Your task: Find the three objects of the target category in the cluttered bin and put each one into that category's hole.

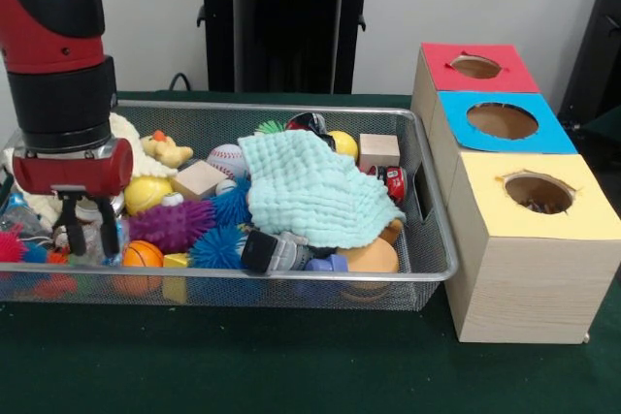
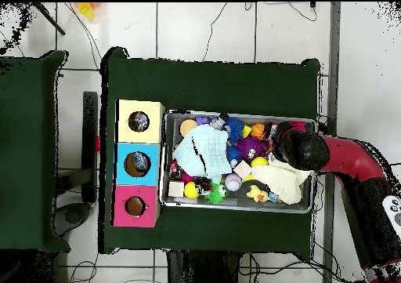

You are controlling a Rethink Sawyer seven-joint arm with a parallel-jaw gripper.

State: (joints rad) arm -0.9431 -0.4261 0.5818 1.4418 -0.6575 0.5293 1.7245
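Observation:
A wire mesh bin (image 1: 291, 290) holds a jumble of toys. A mint cloth (image 1: 310, 191) lies over its middle. Around it I see a baseball (image 1: 226, 159), a yellow ball (image 1: 146, 193), a purple spiky ball (image 1: 173, 224), a small basketball (image 1: 143, 254), a wooden block (image 1: 378, 150) and a rubber duck (image 1: 165, 149). My gripper (image 1: 89, 232) reaches down into the bin's left end in the front view, fingers apart, with a pale clear thing between them. In the overhead view the arm (image 2: 301, 149) hides the gripper. Right of the bin stand the red box (image 1: 475, 67), blue box (image 1: 502, 121) and yellow box (image 1: 539, 193), each with a round hole.
A cream cloth (image 2: 283, 182) lies at the bin's end under the arm. Blue spiky balls (image 1: 218, 244) and a grey and black toy (image 1: 272, 251) crowd the front. The boxes stand against the bin's wall.

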